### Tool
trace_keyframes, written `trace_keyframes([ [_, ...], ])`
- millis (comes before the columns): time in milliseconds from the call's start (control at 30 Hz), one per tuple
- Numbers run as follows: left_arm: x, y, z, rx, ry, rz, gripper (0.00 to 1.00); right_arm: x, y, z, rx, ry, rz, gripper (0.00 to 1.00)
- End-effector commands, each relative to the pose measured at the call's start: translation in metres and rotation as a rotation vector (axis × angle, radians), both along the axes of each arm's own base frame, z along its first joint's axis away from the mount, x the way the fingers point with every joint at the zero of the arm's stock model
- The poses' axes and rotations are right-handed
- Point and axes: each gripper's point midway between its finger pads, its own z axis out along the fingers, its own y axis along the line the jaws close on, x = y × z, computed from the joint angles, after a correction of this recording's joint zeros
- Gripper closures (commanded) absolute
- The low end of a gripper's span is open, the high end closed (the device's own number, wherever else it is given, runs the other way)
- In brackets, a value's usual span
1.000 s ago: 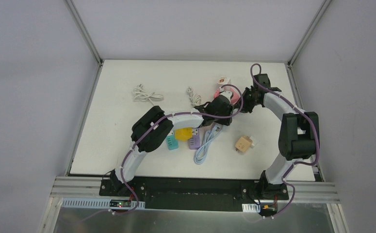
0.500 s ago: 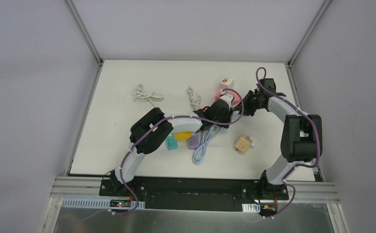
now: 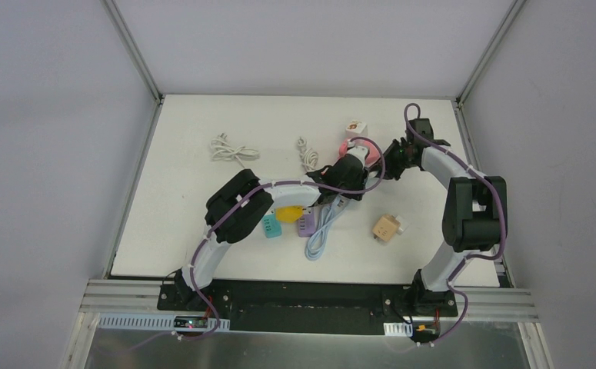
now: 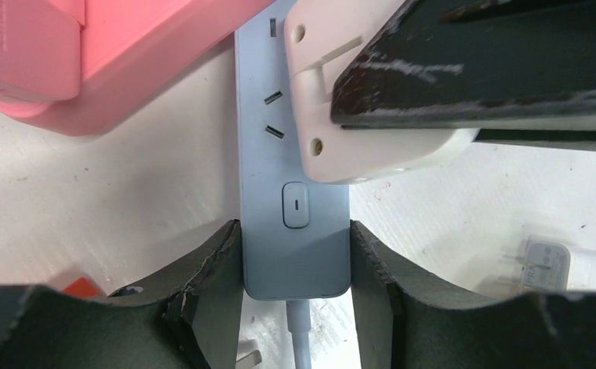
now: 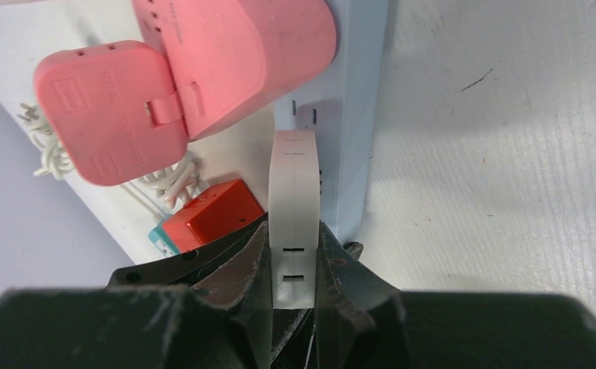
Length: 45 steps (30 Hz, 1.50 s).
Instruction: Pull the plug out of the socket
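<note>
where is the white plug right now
Centre of the right wrist view, the white plug is clamped in the right tool against the blue power strip, beside the pink adapter.

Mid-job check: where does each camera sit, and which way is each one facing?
Top external: fixed above and behind the bases, looking down on the table; left arm and right arm show.
Left wrist: on that wrist, looking down at the blue power strip; the left jaws flank the switch end.
Right wrist: on that wrist, looking along the white plug; the right jaws pinch it.
Shared: both wrist views show the strip, the white plug and the pink plug.
</note>
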Motion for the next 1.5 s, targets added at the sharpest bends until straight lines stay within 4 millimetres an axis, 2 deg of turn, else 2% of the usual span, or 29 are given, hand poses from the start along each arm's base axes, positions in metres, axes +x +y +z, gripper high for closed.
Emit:
trace_keyframes([
  [0, -0.022, 0.017, -0.015, 0.107, 0.093, -0.026, 1.0, 0.03, -0.012, 0.074, 0.066, -0.313, -0.006, 1.0],
  [133, -0.023, 0.019, -0.019, 0.123, 0.111, -0.012, 1.0, 0.025, -0.017, 0.072, 0.108, -0.346, -0.013, 1.0],
  [333, -0.026, 0.02, -0.023, 0.115, 0.12, -0.021, 1.0, 0.036, -0.027, 0.054, 0.066, -0.223, -0.085, 1.0],
  [500, -0.025, 0.018, -0.01, 0.103, 0.132, -0.013, 1.0, 0.04, -0.044, 0.057, -0.005, -0.242, -0.153, 1.0],
  [567, -0.024, 0.014, 0.0, 0.092, 0.136, -0.016, 0.91, 0.038, -0.049, 0.057, -0.024, -0.245, -0.171, 1.0],
  [667, -0.022, 0.005, 0.021, 0.05, 0.13, -0.032, 0.72, 0.033, -0.057, 0.053, -0.049, -0.236, -0.195, 1.0],
  [833, -0.019, -0.009, 0.063, -0.032, 0.117, -0.052, 0.46, 0.019, -0.065, 0.036, -0.085, -0.197, -0.211, 0.99],
  [933, -0.02, -0.014, 0.088, -0.084, 0.112, -0.071, 0.36, 0.008, -0.067, 0.024, -0.092, -0.174, -0.211, 0.95],
  [1033, -0.02, -0.014, 0.11, -0.113, 0.086, -0.084, 0.31, -0.001, -0.067, 0.015, -0.093, -0.163, -0.202, 0.91],
  [1167, -0.018, -0.002, 0.134, -0.101, 0.035, -0.066, 0.29, -0.009, -0.064, 0.005, -0.067, -0.154, -0.19, 0.86],
  [1333, -0.014, 0.028, 0.163, -0.07, -0.06, -0.001, 0.28, -0.015, -0.065, -0.005, -0.062, -0.149, -0.195, 0.78],
  [1400, -0.014, 0.044, 0.176, -0.045, -0.094, 0.029, 0.27, -0.015, -0.066, -0.005, -0.058, -0.159, -0.199, 0.7],
  [1467, -0.013, 0.066, 0.189, 0.016, -0.12, 0.081, 0.24, -0.016, -0.068, -0.004, -0.065, -0.172, -0.209, 0.58],
])
